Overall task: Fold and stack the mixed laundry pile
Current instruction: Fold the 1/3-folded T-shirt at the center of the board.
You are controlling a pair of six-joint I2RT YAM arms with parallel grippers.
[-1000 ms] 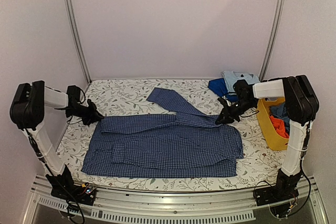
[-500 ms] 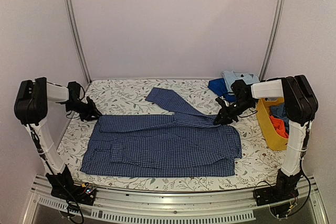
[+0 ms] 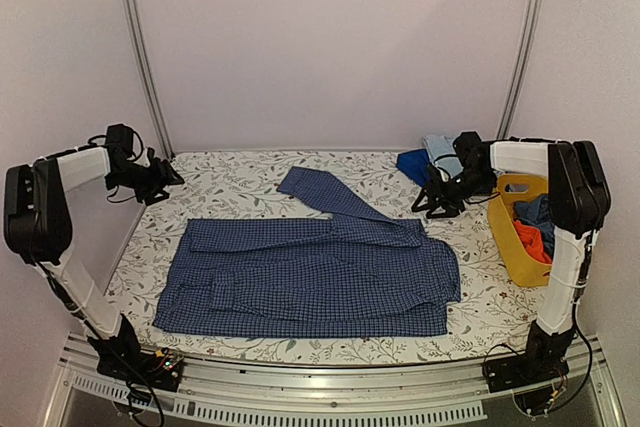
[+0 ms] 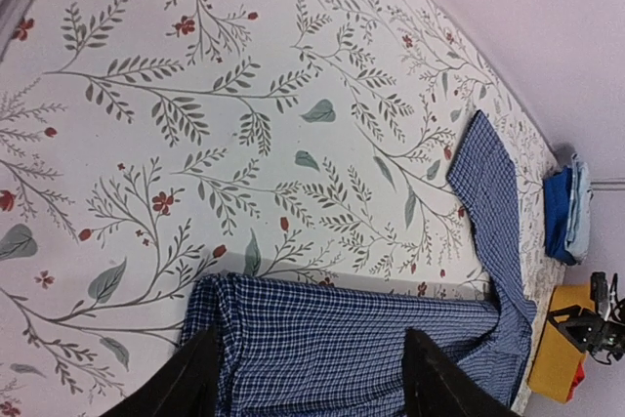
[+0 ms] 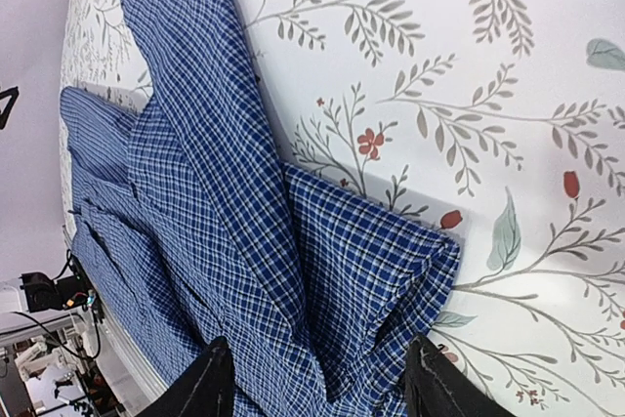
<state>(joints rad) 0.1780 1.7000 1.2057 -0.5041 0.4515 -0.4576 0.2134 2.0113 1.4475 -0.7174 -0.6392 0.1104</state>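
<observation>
My left gripper: jaws wide, empty, over the floral tablecloth, apart from the shirt.
My right gripper: jaws wide, empty, near the shirt's far right corner.
Blue check shirt: flat mid-table, one sleeve angled back.
Yellow basket: right edge, navy and orange garments inside.
</observation>
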